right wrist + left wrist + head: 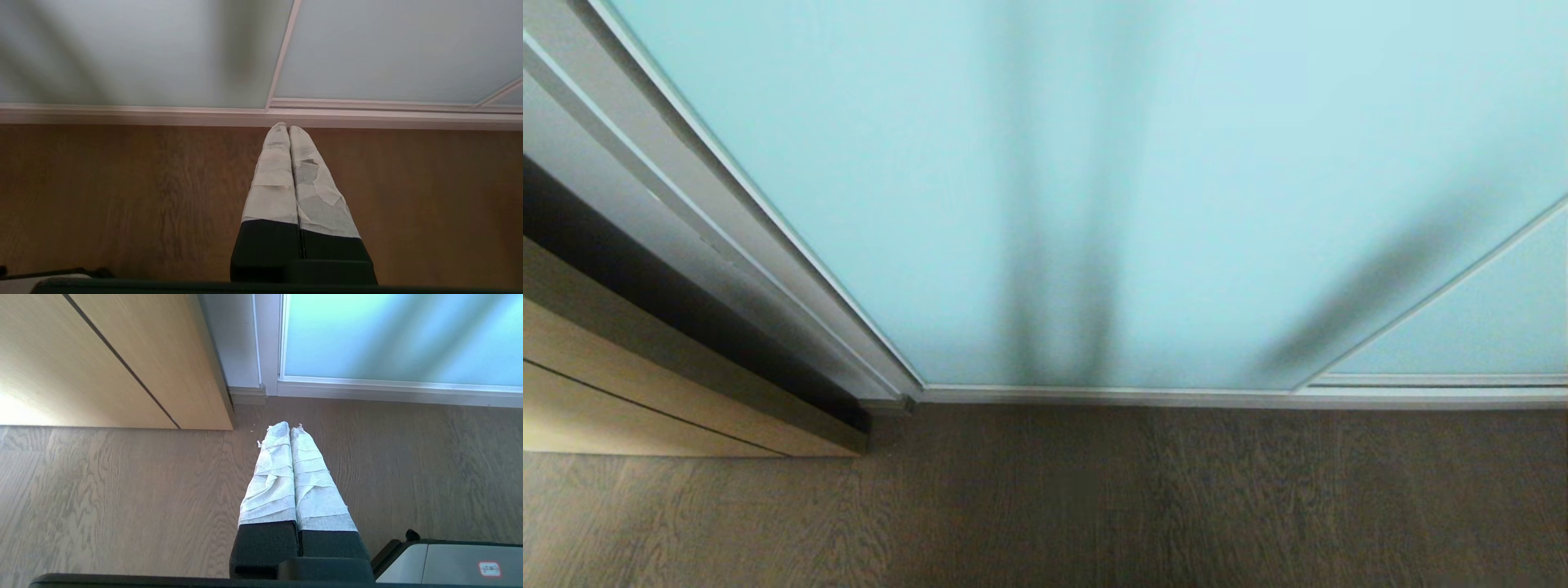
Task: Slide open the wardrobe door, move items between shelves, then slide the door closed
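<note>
head view: the sliding wardrobe door, a frosted pale aqua glass panel in a slim silver-white frame, fills most of the field and stands closed, its lower edge meeting the bottom track along the wooden floor. a second glass panel overlaps it at the right. dark soft shadows fall across the glass. at the left, a light wooden cabinet stands beside the wardrobe's grey side frame. neither arm shows here.

left wrist view: the left gripper hangs above the floor, its two paper-wrapped fingers pressed together along their whole length, holding nothing. the door lies ahead of the fingertips and to one side, well apart from them. the wooden cabinet has its corner near the tips. part of the robot's base shows at the edge.

right wrist view: the right gripper points at the foot of the wardrobe, its wrapped fingers closed against each other and empty. the tips lie just before the bottom track, close under the upright frame strip where the door meets the neighbouring panel. whether they touch the track cannot be told.
</note>
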Controlling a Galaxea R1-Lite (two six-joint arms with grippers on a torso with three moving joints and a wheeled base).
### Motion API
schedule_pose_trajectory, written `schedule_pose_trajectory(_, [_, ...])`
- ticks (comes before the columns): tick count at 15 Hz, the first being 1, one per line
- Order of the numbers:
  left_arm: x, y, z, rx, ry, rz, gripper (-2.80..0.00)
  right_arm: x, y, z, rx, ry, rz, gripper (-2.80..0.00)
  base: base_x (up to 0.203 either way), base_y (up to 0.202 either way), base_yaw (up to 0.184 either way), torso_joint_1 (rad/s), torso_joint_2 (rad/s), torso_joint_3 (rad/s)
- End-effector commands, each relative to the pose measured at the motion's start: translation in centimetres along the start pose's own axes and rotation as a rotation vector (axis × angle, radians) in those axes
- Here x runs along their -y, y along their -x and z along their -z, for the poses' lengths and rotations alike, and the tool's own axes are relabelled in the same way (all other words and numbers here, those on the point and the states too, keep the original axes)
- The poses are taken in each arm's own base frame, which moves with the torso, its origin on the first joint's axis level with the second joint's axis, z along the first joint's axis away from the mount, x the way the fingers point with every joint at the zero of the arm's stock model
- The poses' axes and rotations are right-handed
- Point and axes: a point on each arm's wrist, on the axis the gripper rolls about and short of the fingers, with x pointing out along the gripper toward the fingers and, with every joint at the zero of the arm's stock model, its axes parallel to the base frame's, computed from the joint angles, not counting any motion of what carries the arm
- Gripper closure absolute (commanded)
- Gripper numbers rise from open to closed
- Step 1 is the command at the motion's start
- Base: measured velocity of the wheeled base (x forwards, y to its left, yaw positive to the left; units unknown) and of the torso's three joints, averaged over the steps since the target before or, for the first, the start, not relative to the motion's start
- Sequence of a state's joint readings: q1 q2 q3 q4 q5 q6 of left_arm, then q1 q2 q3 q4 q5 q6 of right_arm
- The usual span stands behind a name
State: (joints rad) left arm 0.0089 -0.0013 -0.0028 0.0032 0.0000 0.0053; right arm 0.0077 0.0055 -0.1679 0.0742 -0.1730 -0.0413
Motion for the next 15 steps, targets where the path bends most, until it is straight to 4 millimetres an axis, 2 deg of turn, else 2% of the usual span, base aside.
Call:
schedule_pose_trajectory(1, [0.0,0.0,0.0,0.000,-0.001,0.000,0.00,-0.3,-0.9,2.2,0.012,-0.005,-0.006,0.00,0.000,0.000,0.000,0.000,0.00,0.000])
schedule_pose_trajectory(3, [0.0,0.0,0.0,0.001,-0.001,0.000,0.00,-0.5,-1.1,2.4,0.064,-0.019,-0.086,0.00,0.000,0.000,0.000,0.000,0.00,0.000])
schedule_pose_trajectory(5, [0.0,0.0,0.0,0.001,-0.001,0.000,0.00,-0.8,-1.1,3.8,-0.071,-0.019,-0.185,0.00,0.000,0.000,0.000,0.000,0.00,0.000])
schedule_pose_trajectory(15, [0.0,0.0,0.0,0.001,-0.001,0.000,0.00,-0.8,-1.1,3.9,-0.082,-0.047,-0.182,0.00,0.000,0.000,0.000,0.000,0.00,0.000])
